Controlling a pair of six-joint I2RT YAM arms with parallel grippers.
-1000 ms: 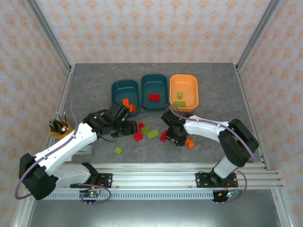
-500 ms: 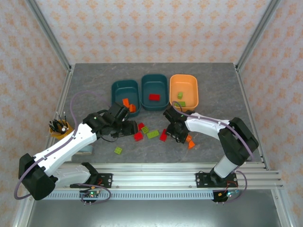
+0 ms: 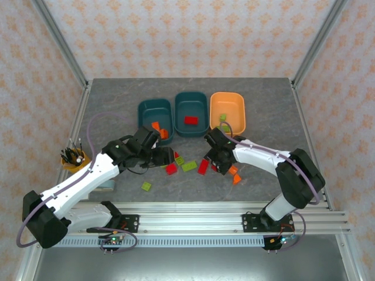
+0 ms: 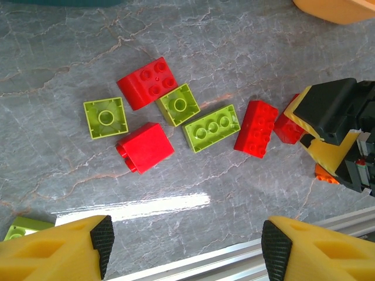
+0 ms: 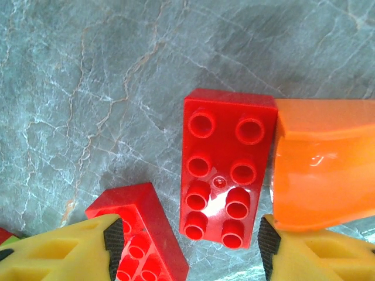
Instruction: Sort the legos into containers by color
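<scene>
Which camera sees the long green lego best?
The left wrist view: the long green lego is close up there, flat on the table, its hollow underside clear. The top external view shows it as just a tiny green speck.

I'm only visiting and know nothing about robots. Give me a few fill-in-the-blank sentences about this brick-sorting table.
The lone brick in the middle teal tub is ___.
The pair of bricks in the orange tub is lime ___.
The long brick framed by the right gripper shows ___ studs.
The left teal tub holds ___ legos.
Missing words: red; green; eight; orange.
</scene>
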